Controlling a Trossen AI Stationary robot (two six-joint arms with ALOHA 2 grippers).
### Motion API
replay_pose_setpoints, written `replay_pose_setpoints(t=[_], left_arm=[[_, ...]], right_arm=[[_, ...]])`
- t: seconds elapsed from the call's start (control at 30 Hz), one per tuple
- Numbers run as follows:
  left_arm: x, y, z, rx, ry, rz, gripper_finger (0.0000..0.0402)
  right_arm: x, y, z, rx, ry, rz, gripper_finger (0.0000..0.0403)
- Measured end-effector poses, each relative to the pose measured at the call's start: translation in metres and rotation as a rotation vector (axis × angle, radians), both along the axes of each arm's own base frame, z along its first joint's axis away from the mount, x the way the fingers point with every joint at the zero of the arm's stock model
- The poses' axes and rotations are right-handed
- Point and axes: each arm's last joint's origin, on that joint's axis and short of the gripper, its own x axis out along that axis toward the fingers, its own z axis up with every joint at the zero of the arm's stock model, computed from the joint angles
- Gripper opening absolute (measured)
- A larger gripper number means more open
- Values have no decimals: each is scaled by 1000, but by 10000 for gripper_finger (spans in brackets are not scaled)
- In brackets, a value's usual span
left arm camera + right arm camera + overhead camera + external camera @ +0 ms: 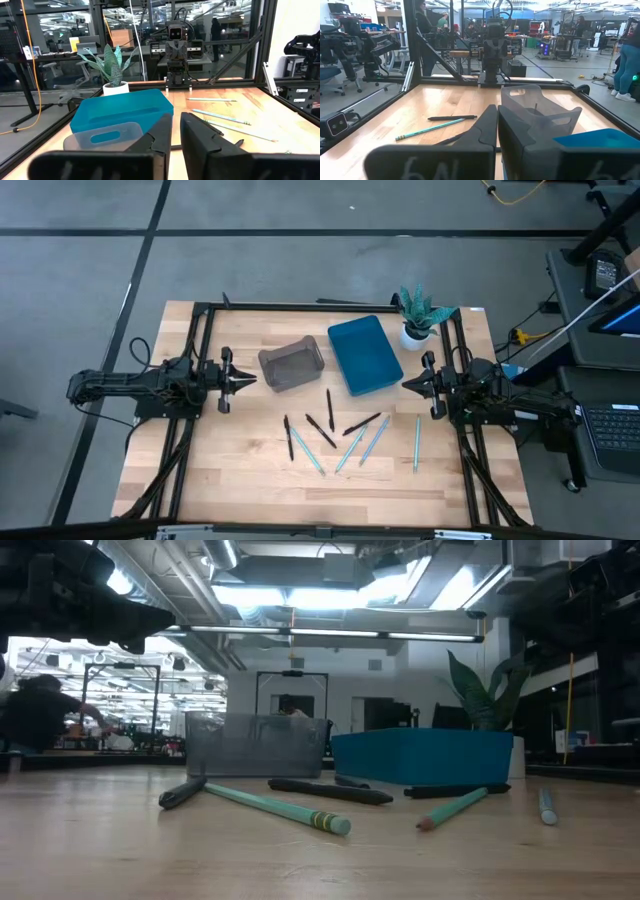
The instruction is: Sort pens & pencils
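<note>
a grey floor crossed by dark lines surrounds the light wooden surface. bright ceiling lights hang among pipes overhead. glass partitions divide the room, with desks, an office chair and people standing beyond.

The left gripper fills the bottom centre of the frame, its two dark fingers parted by a narrow gap with nothing between them. Left of centre sit a blue bin and, in front of it, a grey bin. A potted plant stands upper left. Right of centre, thin light blue sticks lie on the wooden table; one dark stick, possibly a pen, lies beside the fingers. The other arm faces in at top centre.
</note>
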Motion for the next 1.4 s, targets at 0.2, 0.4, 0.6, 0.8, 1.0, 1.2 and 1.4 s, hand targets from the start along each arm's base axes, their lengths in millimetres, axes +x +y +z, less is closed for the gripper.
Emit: replay_pose_setpoints(t=[0.2,0.4,0.6,0.8,1.0,1.2,1.4], left_arm=[[0,0,0,0,0,0,18],[0,0,0,0,0,0,6],[0,0,0,0,0,0,3],[0,0,0,0,0,0,17],[0,0,0,0,0,0,32],[0,0,0,34,3,1,44],[0,0,0,41,1,2,51]], right_arm=[[0,0,0,0,0,0,17],[0,0,0,1,0,0,17],[0,0,0,1,0,0,17],[0,0,0,1,0,0,17],[0,0,0,1,0,0,17],[0,0,0,2,0,0,17],[0,0,0,4,0,1,17]])
